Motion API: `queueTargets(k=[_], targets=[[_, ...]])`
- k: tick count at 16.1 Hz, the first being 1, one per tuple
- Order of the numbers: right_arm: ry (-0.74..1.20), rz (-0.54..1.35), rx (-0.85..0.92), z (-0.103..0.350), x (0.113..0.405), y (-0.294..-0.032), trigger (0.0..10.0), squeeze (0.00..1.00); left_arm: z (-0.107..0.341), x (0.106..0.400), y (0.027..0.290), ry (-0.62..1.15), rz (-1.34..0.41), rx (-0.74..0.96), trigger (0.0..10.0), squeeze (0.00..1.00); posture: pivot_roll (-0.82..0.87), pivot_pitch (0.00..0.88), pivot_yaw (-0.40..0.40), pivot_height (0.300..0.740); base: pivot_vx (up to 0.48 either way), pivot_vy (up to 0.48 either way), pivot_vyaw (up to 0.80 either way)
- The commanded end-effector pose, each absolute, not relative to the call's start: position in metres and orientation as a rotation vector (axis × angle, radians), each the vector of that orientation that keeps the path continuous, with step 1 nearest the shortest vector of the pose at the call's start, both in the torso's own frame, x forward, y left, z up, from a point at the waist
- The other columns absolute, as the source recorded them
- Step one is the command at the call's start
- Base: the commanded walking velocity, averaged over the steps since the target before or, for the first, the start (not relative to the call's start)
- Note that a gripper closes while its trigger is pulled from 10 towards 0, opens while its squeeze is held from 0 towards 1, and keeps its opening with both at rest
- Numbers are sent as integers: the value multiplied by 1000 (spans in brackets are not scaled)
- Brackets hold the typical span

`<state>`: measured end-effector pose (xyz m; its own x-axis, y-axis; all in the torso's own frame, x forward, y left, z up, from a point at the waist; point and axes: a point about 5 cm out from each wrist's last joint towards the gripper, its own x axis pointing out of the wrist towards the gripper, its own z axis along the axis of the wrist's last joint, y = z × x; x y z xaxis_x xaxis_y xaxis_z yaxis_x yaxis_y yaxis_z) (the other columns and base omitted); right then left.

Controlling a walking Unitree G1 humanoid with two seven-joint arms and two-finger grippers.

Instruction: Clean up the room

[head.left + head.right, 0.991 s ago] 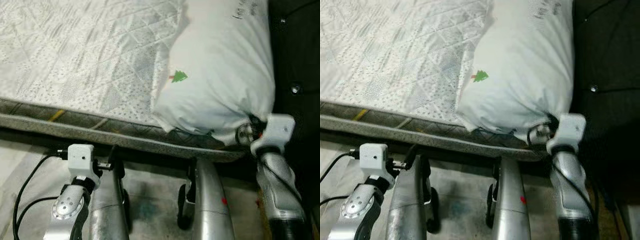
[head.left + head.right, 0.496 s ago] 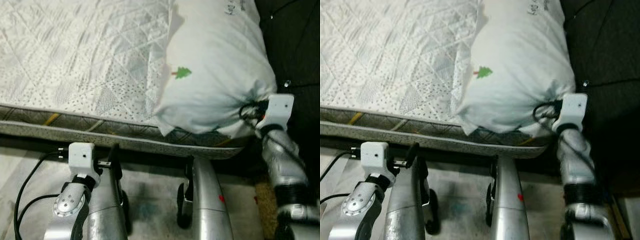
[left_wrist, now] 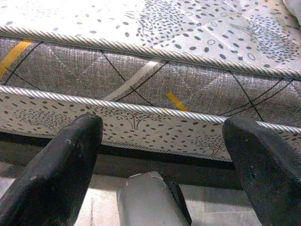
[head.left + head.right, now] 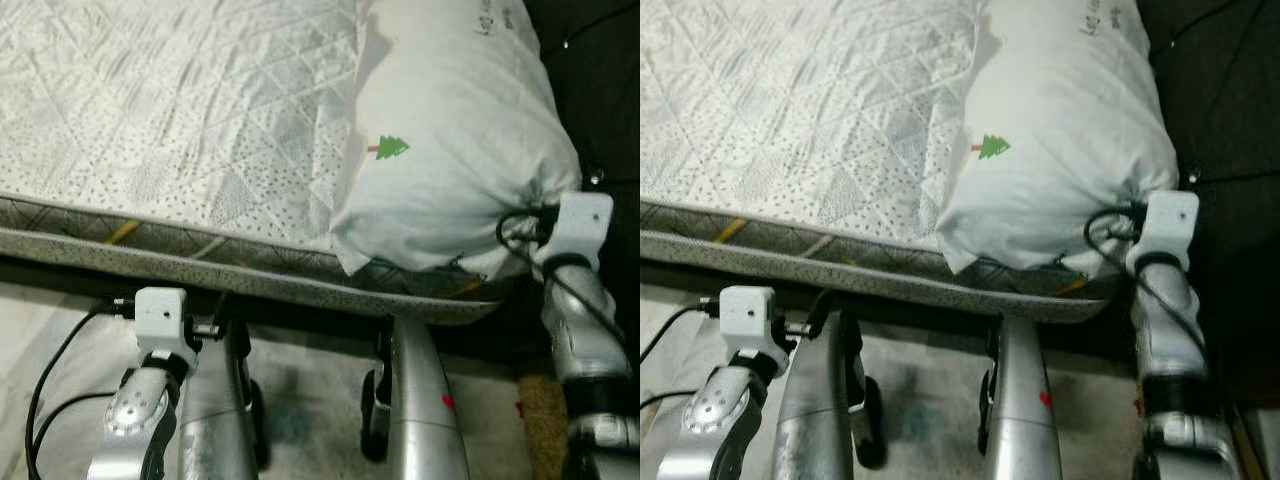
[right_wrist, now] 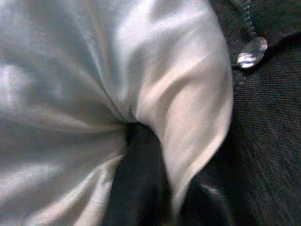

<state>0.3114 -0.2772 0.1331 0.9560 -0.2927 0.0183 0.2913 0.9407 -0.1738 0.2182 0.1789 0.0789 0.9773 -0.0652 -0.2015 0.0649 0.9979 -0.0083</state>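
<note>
A white pillow (image 4: pixel 450 150) with a small green tree mark lies at the right end of the quilted mattress (image 4: pixel 170 110), against the dark headboard. My right gripper (image 4: pixel 522 232) is shut on the pillow's near corner, where the fabric bunches up. In the right wrist view the pillow cloth (image 5: pixel 94 84) folds around a dark finger (image 5: pixel 136 179). My left gripper (image 3: pixel 164 129) hangs low in front of the mattress's side edge (image 3: pixel 155 84). It is open, its two black fingers (image 3: pixel 61 169) wide apart with nothing between them.
The dark tufted headboard (image 4: pixel 600 80) with shiny buttons (image 5: pixel 251 52) stands right of the pillow. My silver legs (image 4: pixel 420 400) stand on the pale floor (image 4: pixel 300 400) close to the bed frame. A brownish mat (image 4: pixel 545 420) lies at the lower right.
My right gripper has moved right with the pillow's corner, drawing the pillow a little toward the headboard. The left arm has stayed low.
</note>
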Motion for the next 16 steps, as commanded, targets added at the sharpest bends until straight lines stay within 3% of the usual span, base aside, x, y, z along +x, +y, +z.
queueTargets(k=[1,3,7,9,12,16], targets=[[-65,-337,-161,141,302,-280,10000,1000,74,215,181,229,-59,7,10000,0,70,179,-17,534,0,0,0],[-105,-299,-191,143,292,-271,10000,1000,74,216,180,232,-61,6,10000,0,64,180,-12,534,0,0,0],[-206,-363,-403,166,274,-282,10000,1000,71,212,182,247,-46,9,10000,0,59,173,1,534,0,0,0],[-212,-349,-404,170,269,-278,10000,1000,71,212,182,244,-33,10,10000,0,56,172,-3,534,0,0,0],[-249,-245,-353,173,266,-244,10000,1000,74,213,183,217,-5,12,10000,0,53,159,-11,534,0,0,0],[-89,-191,-249,140,248,-228,10000,1000,78,218,185,198,15,11,10000,0,50,169,-20,534,0,0,0]])
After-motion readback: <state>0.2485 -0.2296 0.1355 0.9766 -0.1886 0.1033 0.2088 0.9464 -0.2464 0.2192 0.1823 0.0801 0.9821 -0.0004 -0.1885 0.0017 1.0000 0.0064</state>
